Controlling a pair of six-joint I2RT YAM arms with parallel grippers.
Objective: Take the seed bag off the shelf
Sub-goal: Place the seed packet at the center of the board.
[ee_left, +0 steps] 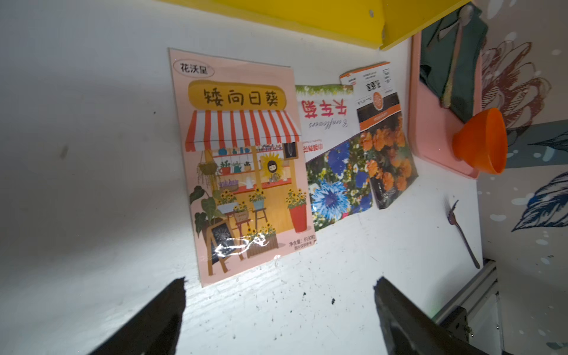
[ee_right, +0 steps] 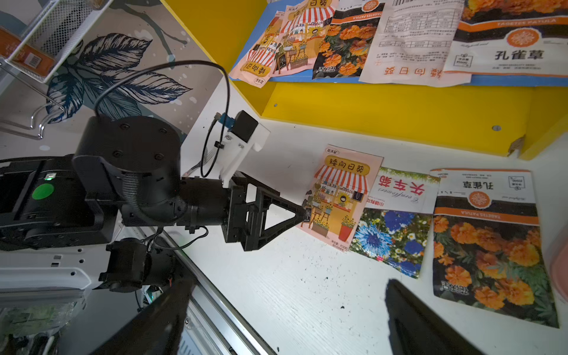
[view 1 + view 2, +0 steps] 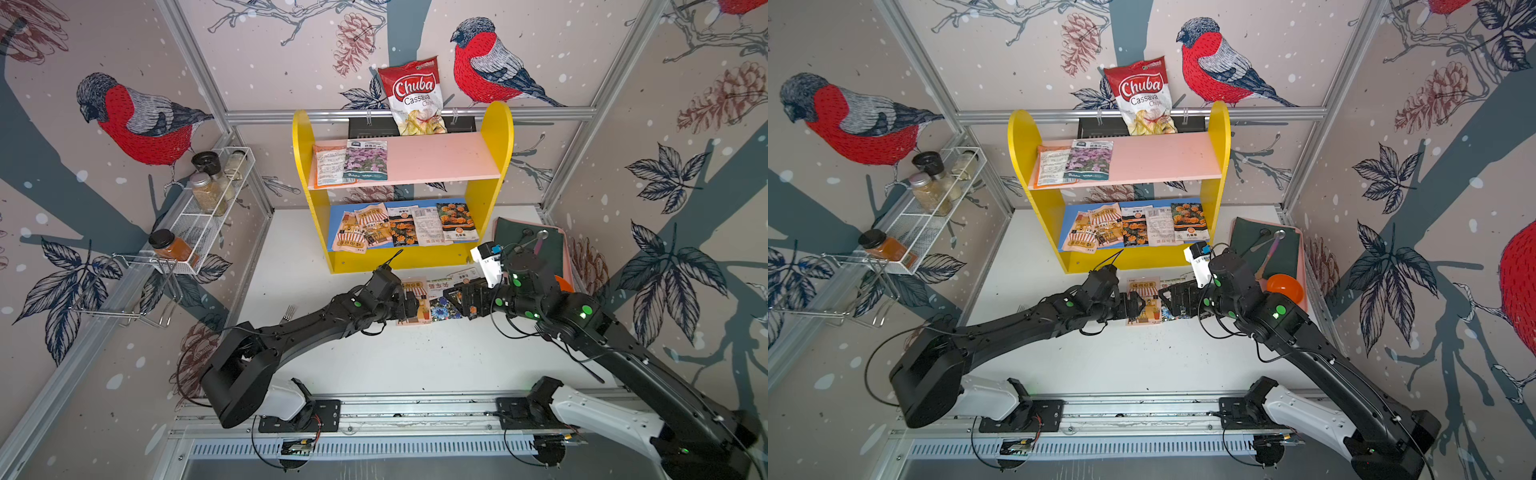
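The shelf point(image 3: 492, 166) point(image 3: 1221, 137) stands at the back of the table. Two seed bags point(image 3: 353, 162) lie on its pink upper board and several seed bags point(image 3: 405, 226) point(image 2: 399, 40) on its blue lower board. Three more lie flat on the table in front: a pink shop-picture seed bag point(image 3: 417, 299) point(image 1: 242, 159) point(image 2: 341, 190), a blue-flower bag point(image 1: 335, 184) and a marigold bag point(image 2: 488, 252). My left gripper point(image 3: 409, 307) point(image 1: 280, 281) point(image 2: 302, 212) is open at the pink bag's near edge, holding nothing. My right gripper point(image 3: 453, 297) point(image 2: 287, 284) is open and empty beside the bags.
A white wire rack point(image 3: 208, 216) with spice jars hangs on the left wall. A pink tray point(image 3: 567, 249) at the right holds a green cloth, a spoon and an orange bowl point(image 3: 1283, 286). A fork point(image 1: 464, 233) lies on the table. A chips bag point(image 3: 413, 95) stands behind the shelf.
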